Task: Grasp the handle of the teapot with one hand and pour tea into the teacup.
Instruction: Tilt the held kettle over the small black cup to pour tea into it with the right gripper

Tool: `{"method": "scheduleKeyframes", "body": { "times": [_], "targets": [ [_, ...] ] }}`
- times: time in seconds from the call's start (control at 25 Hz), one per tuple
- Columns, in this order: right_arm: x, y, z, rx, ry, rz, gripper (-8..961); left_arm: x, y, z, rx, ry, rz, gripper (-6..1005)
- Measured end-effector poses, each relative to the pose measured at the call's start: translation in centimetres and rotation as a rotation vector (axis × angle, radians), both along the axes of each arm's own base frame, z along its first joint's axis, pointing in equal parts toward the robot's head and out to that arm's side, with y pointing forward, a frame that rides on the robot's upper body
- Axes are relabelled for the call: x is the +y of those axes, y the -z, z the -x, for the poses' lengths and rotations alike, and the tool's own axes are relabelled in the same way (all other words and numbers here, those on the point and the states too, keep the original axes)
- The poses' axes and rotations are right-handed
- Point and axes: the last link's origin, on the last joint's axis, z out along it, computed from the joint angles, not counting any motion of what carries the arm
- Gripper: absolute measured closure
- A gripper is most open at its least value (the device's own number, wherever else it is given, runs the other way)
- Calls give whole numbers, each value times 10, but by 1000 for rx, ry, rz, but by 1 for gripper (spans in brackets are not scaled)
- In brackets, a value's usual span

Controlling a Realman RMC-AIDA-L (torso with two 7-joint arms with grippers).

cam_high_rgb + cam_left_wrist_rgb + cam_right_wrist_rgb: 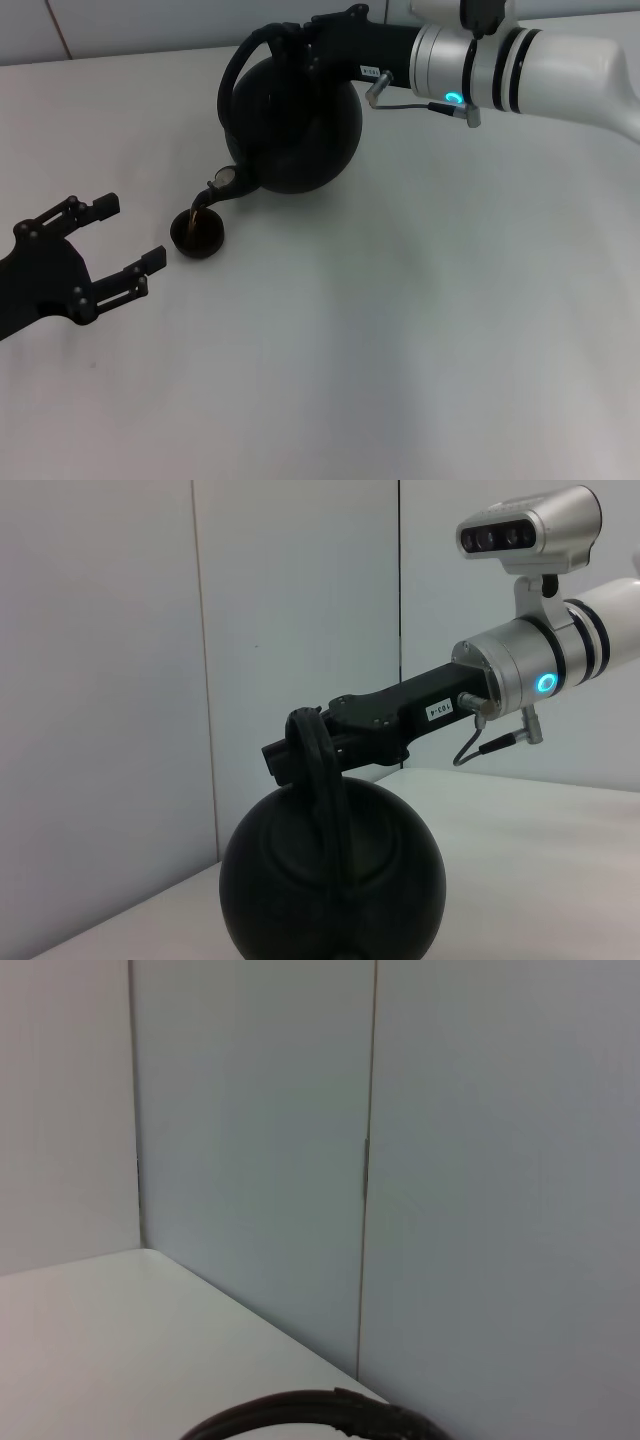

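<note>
The round black teapot (pixel 295 125) is held up and tilted with its spout down toward the left. A thin stream of tea falls from the spout into the tiny dark teacup (pixel 197 232) on the white table. My right gripper (pixel 290 40) is shut on the arched black handle (pixel 240 65). The left wrist view shows the teapot (pixel 335 880), the handle (pixel 318 770) and the right gripper (pixel 300 750) clamped on it. The right wrist view shows only an arc of the handle (pixel 320 1412). My left gripper (pixel 125 240) is open and empty above the table, just left of the teacup.
The white table (pixel 400 330) stretches wide to the right and front of the cup. White wall panels (pixel 250 1160) stand behind the table's far edge. The right arm (pixel 530 70) reaches in from the upper right.
</note>
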Motion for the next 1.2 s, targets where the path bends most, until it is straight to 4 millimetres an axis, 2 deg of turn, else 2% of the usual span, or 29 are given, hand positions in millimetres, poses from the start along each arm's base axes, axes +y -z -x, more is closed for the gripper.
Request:
{"method": "scheduleKeyframes", "body": {
  "times": [0.84,1.2],
  "targets": [
    [-3,-4,-6,36,1,-32,785,1,0,-1,0,0,-1,190],
    [-12,-15,-14,132,-4,-62,785,2,0,0,4,-2,-5,190]
  ]
}}
